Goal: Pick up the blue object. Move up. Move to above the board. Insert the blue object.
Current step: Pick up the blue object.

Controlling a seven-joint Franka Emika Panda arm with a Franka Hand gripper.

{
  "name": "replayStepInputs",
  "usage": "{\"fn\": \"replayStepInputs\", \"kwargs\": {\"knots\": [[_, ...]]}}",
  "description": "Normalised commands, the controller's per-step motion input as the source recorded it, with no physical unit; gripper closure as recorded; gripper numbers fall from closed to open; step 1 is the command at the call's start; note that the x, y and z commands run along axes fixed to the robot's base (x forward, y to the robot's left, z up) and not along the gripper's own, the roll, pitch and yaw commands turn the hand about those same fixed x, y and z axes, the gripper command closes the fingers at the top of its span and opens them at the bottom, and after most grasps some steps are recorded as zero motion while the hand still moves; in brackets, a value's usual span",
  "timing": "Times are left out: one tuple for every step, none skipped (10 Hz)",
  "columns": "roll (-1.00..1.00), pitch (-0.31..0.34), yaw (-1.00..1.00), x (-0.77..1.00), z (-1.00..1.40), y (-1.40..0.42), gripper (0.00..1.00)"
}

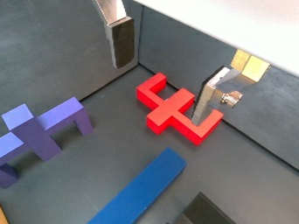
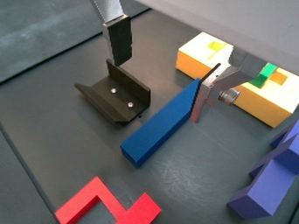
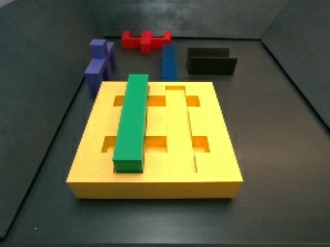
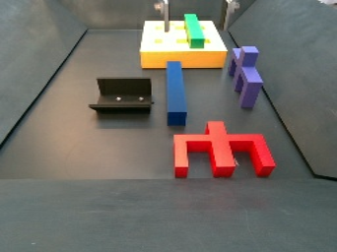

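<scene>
The blue object (image 4: 175, 91) is a long blue bar lying flat on the dark floor between the fixture (image 4: 121, 95) and the purple stepped block (image 4: 246, 74). It also shows in both wrist views (image 2: 163, 127) (image 1: 146, 188) and a side view (image 3: 169, 64). The board (image 3: 91, 154) is a yellow slab with a green bar (image 3: 133, 121) in one groove. My gripper (image 2: 165, 66) is open and empty, well above the floor. In a wrist view one fingertip (image 2: 208, 94) appears next to the bar's end nearest the board. The fingers barely show at the top of a side view (image 4: 196, 10).
A red branched piece (image 4: 222, 150) lies on the floor beyond the bar's far end from the board; it also shows in a wrist view (image 1: 176, 109). The purple block (image 1: 41, 131) stands beside the bar. Dark walls enclose the floor.
</scene>
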Motion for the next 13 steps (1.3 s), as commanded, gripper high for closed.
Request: {"fn": "replayStepInputs", "kwargs": {"knots": [[0.00,0.000,0.00,0.28,-0.53,-0.67,0.00],[0.00,0.000,0.00,0.34,-0.59,-0.78,0.00],[0.00,0.000,0.00,0.23,-0.64,-0.71,0.00],[0.00,-0.030,0.01,0.13,-0.76,-0.51,0.00],[0.00,-0.116,0.01,0.00,-0.86,-0.27,0.00],[0.03,-0.097,0.00,0.00,-0.81,-0.27,0.00],[0.06,-0.063,0.00,0.00,-0.78,-0.29,0.00],[0.08,-0.036,0.00,0.00,-0.66,-0.12,0.00],[0.10,-0.013,0.00,0.01,-0.64,-0.12,0.00],[0.13,0.000,0.00,0.16,-0.65,-0.09,0.00],[0.14,0.000,0.00,0.16,-0.62,-0.08,0.00],[0.16,0.000,0.00,0.00,-0.44,-0.09,0.00],[0.09,0.000,0.00,0.00,-0.24,0.00,0.00]]}}
